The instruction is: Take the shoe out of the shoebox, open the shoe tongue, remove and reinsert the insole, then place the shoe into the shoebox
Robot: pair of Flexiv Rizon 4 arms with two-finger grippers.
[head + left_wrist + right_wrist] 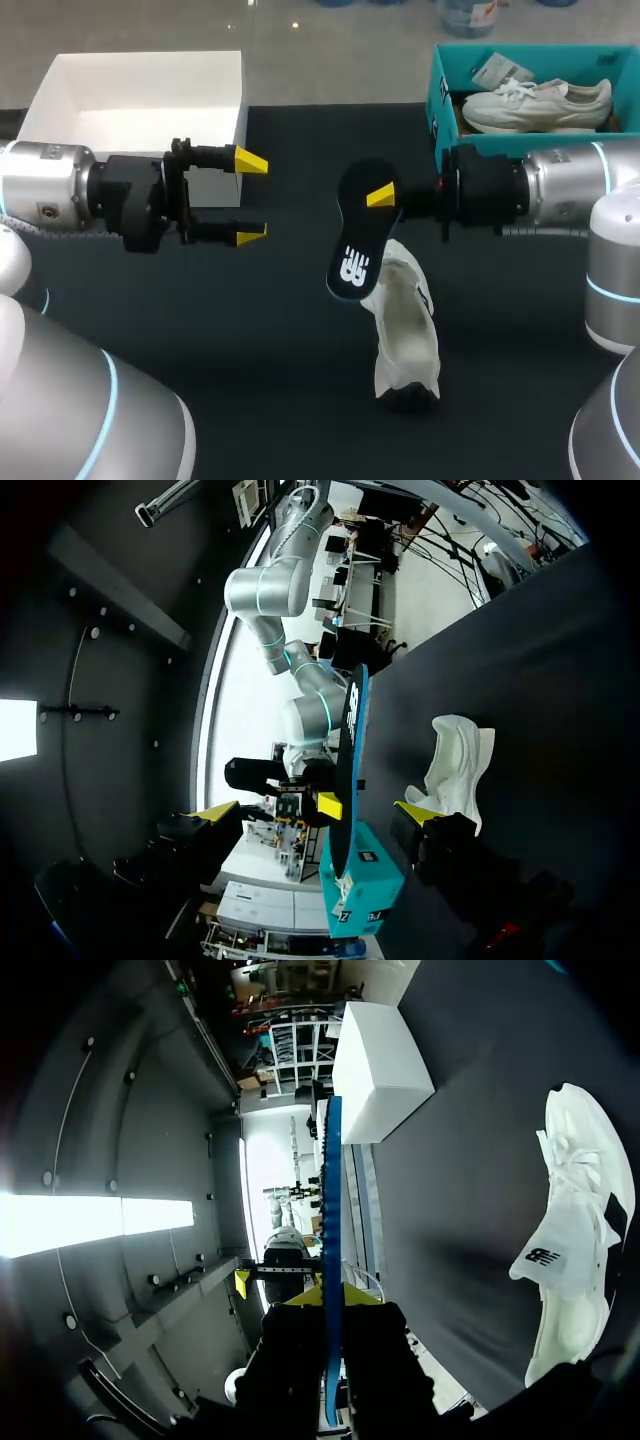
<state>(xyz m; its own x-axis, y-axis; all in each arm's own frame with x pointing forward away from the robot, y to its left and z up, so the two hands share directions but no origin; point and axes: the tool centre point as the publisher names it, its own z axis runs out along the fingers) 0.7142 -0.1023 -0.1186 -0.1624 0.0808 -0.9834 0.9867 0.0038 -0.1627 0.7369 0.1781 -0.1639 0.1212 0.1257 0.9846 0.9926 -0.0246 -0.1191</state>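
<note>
Insole (352, 262): dark, clamped in right fingers (380, 195), just above white shoe (405, 330) lying on dark surface (250, 350). Left fingers (250, 161): spread wide, empty, left of shoe. Teal shoebox (437, 95): behind shoe.

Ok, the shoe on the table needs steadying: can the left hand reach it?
Probably yes: the left hand is open, nothing lies between it and the shoe, though the insole hangs above.

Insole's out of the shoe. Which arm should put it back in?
Left. The right gripper is shut on the insole, which hangs right by the white shoe. The left gripper is open, empty and about to take it over.
</note>
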